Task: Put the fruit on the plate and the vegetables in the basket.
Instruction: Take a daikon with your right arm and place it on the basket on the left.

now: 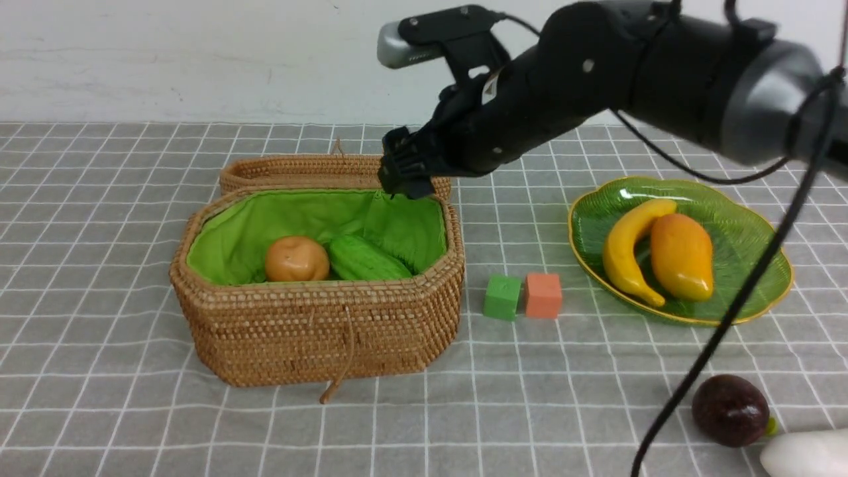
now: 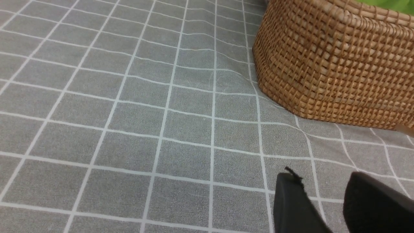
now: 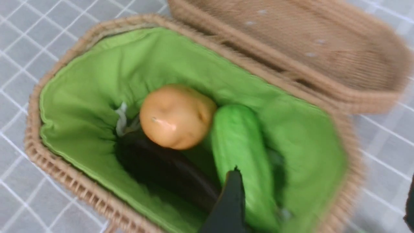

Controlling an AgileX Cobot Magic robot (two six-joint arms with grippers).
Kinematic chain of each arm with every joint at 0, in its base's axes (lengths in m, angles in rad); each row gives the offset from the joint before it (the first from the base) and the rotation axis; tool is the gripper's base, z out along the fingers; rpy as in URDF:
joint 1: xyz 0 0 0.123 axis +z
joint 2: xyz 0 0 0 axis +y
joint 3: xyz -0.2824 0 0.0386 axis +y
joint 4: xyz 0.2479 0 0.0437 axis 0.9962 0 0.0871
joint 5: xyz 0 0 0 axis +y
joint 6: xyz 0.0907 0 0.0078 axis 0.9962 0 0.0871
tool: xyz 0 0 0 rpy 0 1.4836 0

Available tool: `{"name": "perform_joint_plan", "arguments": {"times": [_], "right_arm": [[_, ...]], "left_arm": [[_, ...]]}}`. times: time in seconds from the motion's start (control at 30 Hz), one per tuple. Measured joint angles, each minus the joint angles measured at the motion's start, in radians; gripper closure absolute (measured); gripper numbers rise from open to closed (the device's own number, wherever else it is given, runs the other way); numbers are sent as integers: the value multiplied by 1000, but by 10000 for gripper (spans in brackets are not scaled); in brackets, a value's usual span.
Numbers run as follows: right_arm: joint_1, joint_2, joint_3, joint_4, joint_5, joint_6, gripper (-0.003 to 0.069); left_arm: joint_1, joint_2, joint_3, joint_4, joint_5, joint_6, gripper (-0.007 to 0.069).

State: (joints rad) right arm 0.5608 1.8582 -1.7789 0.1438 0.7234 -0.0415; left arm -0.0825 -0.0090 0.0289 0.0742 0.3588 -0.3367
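The woven basket with green lining stands left of centre, its lid open behind it. The tan-orange potato and the green cucumber lie inside; both also show in the right wrist view, the potato beside the cucumber. My right gripper hangs open and empty over the basket's back right rim. The green plate at the right holds the banana and the mango. The purple fruit and the white radish lie at the front right. My left gripper is open and empty, low over the cloth beside the basket's wall.
A green cube and an orange cube sit between basket and plate. A dark long shape lies in the basket beside the potato; I cannot tell what it is. The right arm's cable hangs down in front of the plate.
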Motion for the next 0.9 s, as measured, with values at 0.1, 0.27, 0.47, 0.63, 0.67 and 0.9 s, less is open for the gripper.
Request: {"name": "perform_joint_plan", "arguments": {"times": [0.1, 0.27, 0.47, 0.63, 0.67, 0.9], "right_arm": [[-40, -70, 0, -53, 74, 132, 15], [-277, -266, 83, -234, 281, 557, 67], [-521, -396, 390, -239, 430, 816, 83], [-698, -427, 650, -92, 370, 842, 83], [-726, -427, 699, -58, 344, 841, 83], [-809, -422, 980, 70, 109, 848, 83]], "left_arm": [[0, 0, 0, 0, 0, 0, 387], [0, 0, 0, 0, 0, 0, 387], [0, 0, 0, 0, 0, 0, 387], [0, 0, 0, 0, 0, 0, 387], [0, 0, 0, 0, 0, 0, 387], [0, 0, 0, 0, 0, 0, 387]]}}
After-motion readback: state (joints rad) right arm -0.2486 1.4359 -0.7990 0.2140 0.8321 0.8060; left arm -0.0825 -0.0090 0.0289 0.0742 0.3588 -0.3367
